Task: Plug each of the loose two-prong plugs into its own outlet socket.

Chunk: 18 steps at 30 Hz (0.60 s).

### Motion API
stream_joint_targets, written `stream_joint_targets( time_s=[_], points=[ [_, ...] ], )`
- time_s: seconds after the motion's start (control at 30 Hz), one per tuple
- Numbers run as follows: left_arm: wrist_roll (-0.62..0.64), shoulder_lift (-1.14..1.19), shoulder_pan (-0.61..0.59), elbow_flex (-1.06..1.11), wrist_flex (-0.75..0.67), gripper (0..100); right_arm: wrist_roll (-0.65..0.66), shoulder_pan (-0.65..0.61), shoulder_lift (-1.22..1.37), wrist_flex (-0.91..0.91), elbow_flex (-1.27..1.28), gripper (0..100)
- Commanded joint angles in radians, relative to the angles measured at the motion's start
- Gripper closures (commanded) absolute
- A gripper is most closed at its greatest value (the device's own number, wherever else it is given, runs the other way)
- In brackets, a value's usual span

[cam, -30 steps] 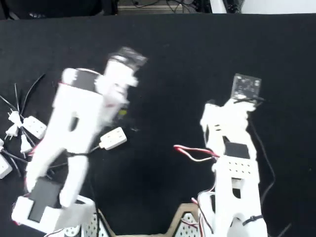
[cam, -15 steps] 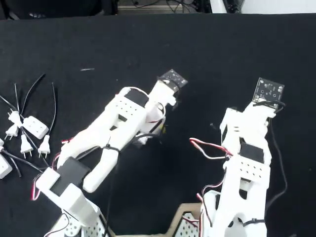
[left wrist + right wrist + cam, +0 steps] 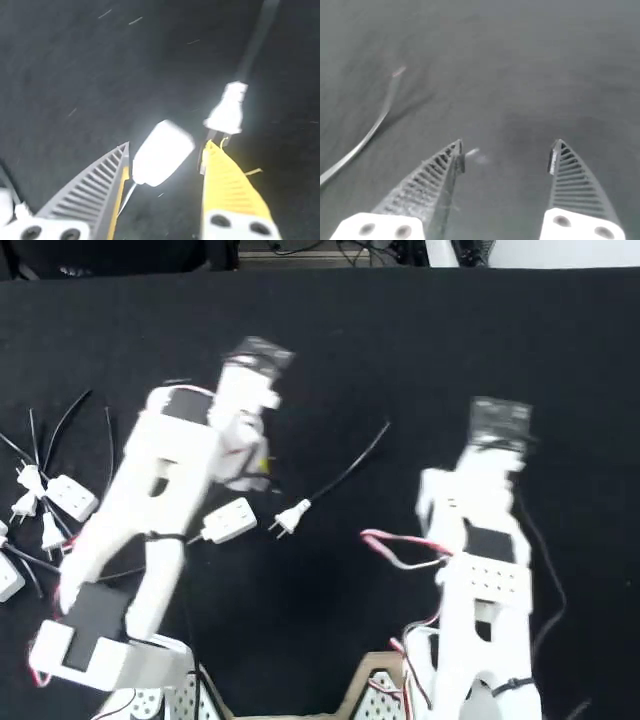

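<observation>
Hovering open above the socket (image 3: 162, 152), left fingers (image 3: 100, 175) risked knocking the nearby plug (image 3: 227, 107) askew; right fingers (image 3: 430, 180) gaped open.

Both arms are blocky white plastic shells with black servo bodies set in. The left arm (image 3: 180, 450) and the right arm (image 3: 480, 585) each carry a dark square board (image 3: 500, 420) at the wrist. Red and white wires (image 3: 395, 548) loop out beside the right arm, and a thin black cable (image 3: 540, 570) trails down its flank. The left fingers (image 3: 95, 190) are one grey ribbed blade edged in yellow and one solid yellow. The right fingers (image 3: 427, 185) are both grey, triangular and latticed. All sit on white mounts with dark screw holes.
</observation>
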Motion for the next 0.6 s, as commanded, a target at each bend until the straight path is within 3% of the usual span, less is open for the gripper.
stream_joint_targets(
  time_s=[0.0, 0.13, 0.3, 0.57],
  points=[
    [0.009, -0.038, -0.111, 0.077, -0.018, 77, 0.098, -0.190, -0.028, 0.063, -0.113, 73.7],
    [0.020, -0.048, -0.202, 0.216, -0.144, 77, 0.123, -0.356, -0.022, 0.152, -0.228, 73.7],
    [0.164, -0.048, -0.291, 0.321, -0.284, 77, 0.109, -0.445, -0.019, 0.265, -0.380, 73.7],
    [0.259, -0.046, -0.289, 0.407, -0.396, 77, -0.166, -0.456, 0.074, 0.199, -0.400, 73.7]
  ],
)
